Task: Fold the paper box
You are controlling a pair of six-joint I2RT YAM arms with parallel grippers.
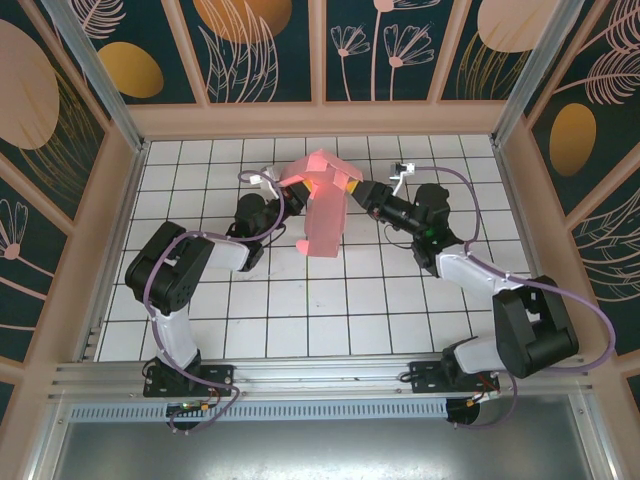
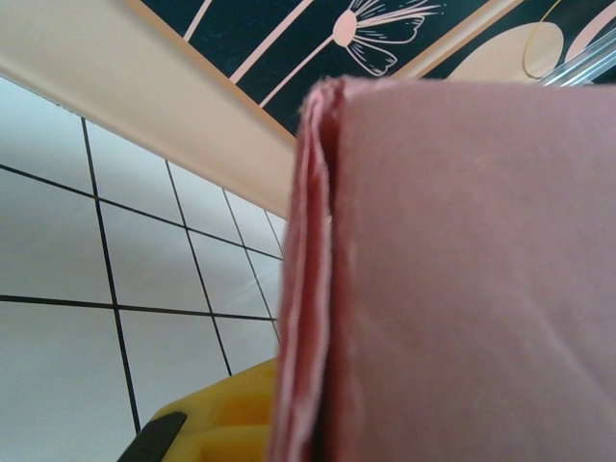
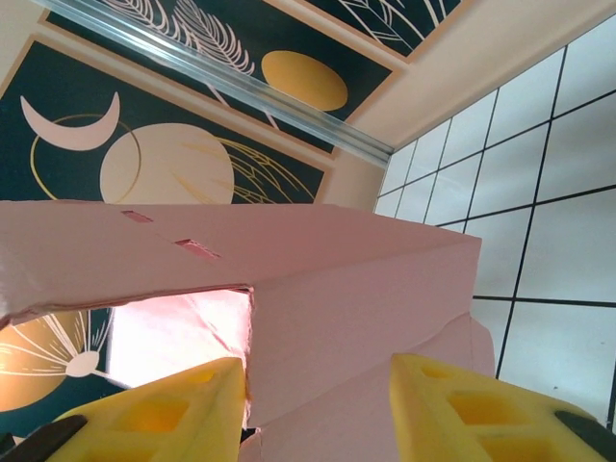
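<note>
White tiles with dark grout lines cover the whole table (image 1: 300,320). It's boxed in by a pale border (image 1: 320,120), and above that sit dark teal wall panels (image 1: 260,50) with gold circles and pink line-drawn flowers and leaves. A metal rail (image 1: 330,372) runs along the near edge, where both arms are bolted down.

The paper box (image 1: 322,205) is held up over the far middle of the table, right between the two grippers. It's salmon pink and partly folded into a boxy shape. Can't tell whether its lower end touches the tiles.

The left gripper (image 1: 283,186) is at the box's upper left and clamped tight on the card. From the left wrist, the card's layered edge (image 2: 313,289) runs down right beside a yellow finger (image 2: 226,419), with tiles and the border behind.

The right gripper (image 1: 360,190) comes in from the other side. From the right wrist, its two yellow fingers (image 3: 462,414) stand clearly apart with a wall of the box (image 3: 366,289) in the gap. No idea if the pads actually touch it. You can see two small slots (image 3: 197,248) in the top panel and an open end glowing pink inside.
</note>
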